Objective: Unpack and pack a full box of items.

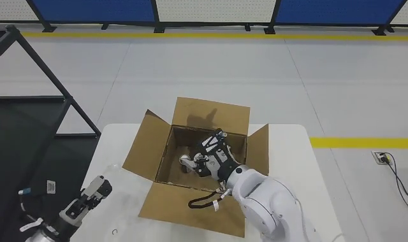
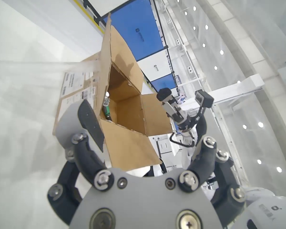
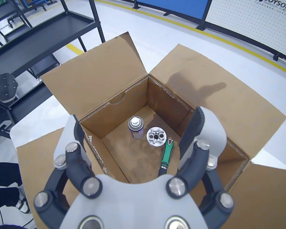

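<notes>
Hovering above the open cardboard box [image 3: 97, 84], the right gripper [image 3: 136, 127] is wide and empty; the left gripper [image 2: 144, 117], likewise wide, stands clear. Unpacking seems unfinished: 3 items lie inside, a spray can [image 3: 136, 133], a metal hub [image 3: 157, 137] and a green-handled tool [image 3: 166, 156].

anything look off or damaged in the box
Nothing stands out. The cardboard box is intact with all four flaps open; inside, the spray can stands upright, the metal disc lies flat and the green-handled tool lies beside it.
</notes>
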{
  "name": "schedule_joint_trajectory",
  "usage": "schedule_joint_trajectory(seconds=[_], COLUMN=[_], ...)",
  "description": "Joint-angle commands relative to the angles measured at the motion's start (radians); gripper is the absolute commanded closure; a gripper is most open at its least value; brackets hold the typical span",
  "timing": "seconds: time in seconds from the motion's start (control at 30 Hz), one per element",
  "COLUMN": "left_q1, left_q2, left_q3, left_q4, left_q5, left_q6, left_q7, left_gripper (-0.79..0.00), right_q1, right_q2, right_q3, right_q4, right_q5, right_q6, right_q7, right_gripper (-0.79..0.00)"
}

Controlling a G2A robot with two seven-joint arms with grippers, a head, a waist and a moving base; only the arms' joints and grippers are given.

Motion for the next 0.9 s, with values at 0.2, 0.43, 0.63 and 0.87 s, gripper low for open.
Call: schedule_joint_trajectory(seconds=[0.2, 0.43, 0.63, 0.87], left_q1=[-0.13, -0.186, -0.188, -0.16], left_q2=[0.008, 0.014, 0.019, 0.025], left_q3=[0.123, 0.17, 0.185, 0.177], left_q4=[0.087, 0.13, 0.134, 0.118], left_q5=[0.221, 0.259, 0.276, 0.264], left_q6=[0.088, 0.107, 0.096, 0.075], left_q7=[0.065, 0.046, 0.036, 0.024], left_gripper=[-0.785, -0.326, 0.0, 0.0], right_q1=[-0.182, -0.26, -0.277, -0.27], right_q2=[0.023, 0.033, 0.038, 0.041], right_q3=[0.087, 0.128, 0.138, 0.14], right_q4=[-0.159, -0.207, -0.213, -0.206], right_q5=[-0.022, -0.024, -0.018, -0.003], right_q6=[-0.012, 0.003, 0.001, 0.003], right_q7=[-0.077, -0.107, -0.118, -0.121], right_gripper=[-0.785, -0.785, -0.785, -0.785])
